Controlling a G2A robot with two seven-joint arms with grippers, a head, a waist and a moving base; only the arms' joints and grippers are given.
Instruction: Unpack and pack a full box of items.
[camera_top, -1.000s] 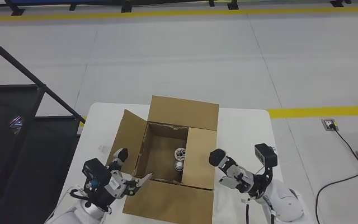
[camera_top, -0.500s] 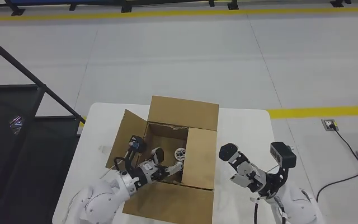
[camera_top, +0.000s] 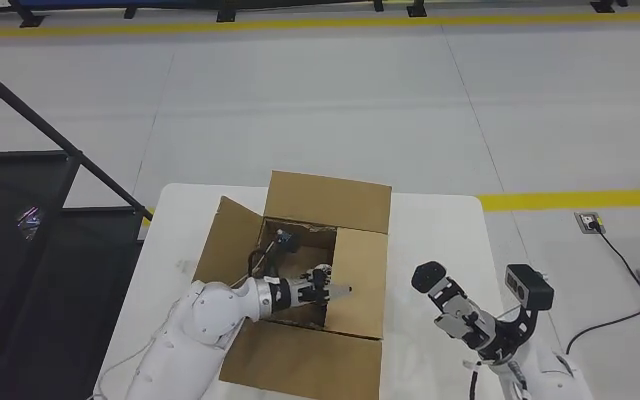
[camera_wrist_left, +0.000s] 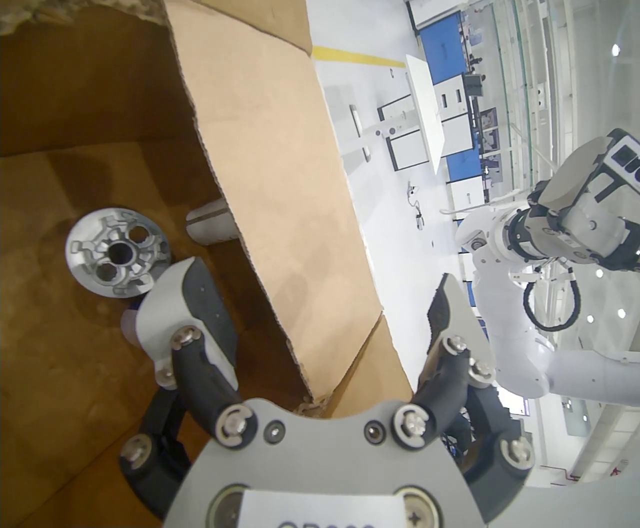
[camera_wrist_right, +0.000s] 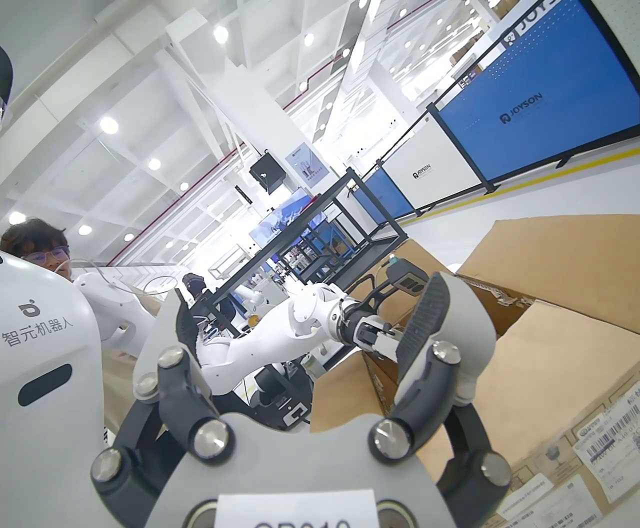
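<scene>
left claw (camera_wrist_left: 317, 287) spread, astride box flap (camera_wrist_left: 280, 175)

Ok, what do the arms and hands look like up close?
The left arm and right arm are glossy white with rounded joints and black cables at the wrists. The left hand and right hand match: grey metal base plate with a white label, black linkages, silver screws, white fingers with black textured pads.

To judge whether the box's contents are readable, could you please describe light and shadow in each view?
Left wrist view: the metal disc is evenly lit inside the cardboard box. Top view: its interior lies in shadow. Right wrist view: ceiling lamps glare.
</scene>
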